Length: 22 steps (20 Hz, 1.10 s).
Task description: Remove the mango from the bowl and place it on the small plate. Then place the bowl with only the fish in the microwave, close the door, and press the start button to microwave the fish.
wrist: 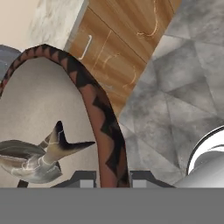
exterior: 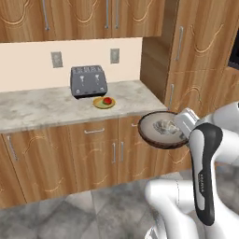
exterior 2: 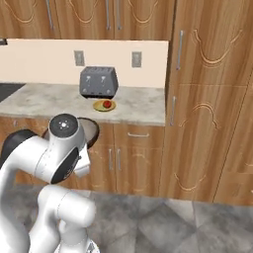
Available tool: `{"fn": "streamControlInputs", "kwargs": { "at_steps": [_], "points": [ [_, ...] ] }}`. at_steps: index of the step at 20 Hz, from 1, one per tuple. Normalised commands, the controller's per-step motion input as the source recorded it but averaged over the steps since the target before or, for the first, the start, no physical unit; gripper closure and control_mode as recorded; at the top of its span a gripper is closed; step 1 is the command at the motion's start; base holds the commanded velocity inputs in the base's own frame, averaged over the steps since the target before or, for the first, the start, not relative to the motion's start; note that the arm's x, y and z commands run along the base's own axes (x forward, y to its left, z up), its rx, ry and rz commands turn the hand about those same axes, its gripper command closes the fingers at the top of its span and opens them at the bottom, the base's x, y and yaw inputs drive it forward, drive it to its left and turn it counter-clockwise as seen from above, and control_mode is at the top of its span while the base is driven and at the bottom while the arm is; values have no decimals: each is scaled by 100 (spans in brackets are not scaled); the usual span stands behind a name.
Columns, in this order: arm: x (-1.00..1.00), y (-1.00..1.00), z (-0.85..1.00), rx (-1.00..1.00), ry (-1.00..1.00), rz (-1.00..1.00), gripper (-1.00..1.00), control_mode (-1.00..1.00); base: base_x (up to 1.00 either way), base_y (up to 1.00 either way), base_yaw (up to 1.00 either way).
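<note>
My gripper is shut on the right rim of the bowl and holds it in the air in front of the counter's lower cabinets. The fish lies inside it. In the hand view the bowl's dark brown patterned rim runs down between my gripper's fingertips, with the fish on the pale inside. The mango sits on the small plate on the counter, in front of the toaster. A dark sliver at the right edge may be the microwave; its door is out of view.
A silver toaster stands at the back of the marble counter. Tall wooden cabinets rise to the right of the counter. Grey tiled floor lies open in front of the cabinets.
</note>
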Motion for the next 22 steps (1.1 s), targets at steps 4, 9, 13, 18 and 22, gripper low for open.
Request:
{"fn": "streamControlInputs", "kwargs": {
  "at_steps": [4,9,13,18,22],
  "points": [
    [0,0,0,0,0,0,100,100,-31,-54,-52],
    [0,0,0,0,0,0,100,100,-14,-52,-51],
    [0,0,0,0,0,0,100,100,1,-53,-47],
    [0,0,0,0,0,0,100,100,24,-71,-39],
    [0,0,0,0,0,0,100,100,43,-83,-21]
  ]
}}
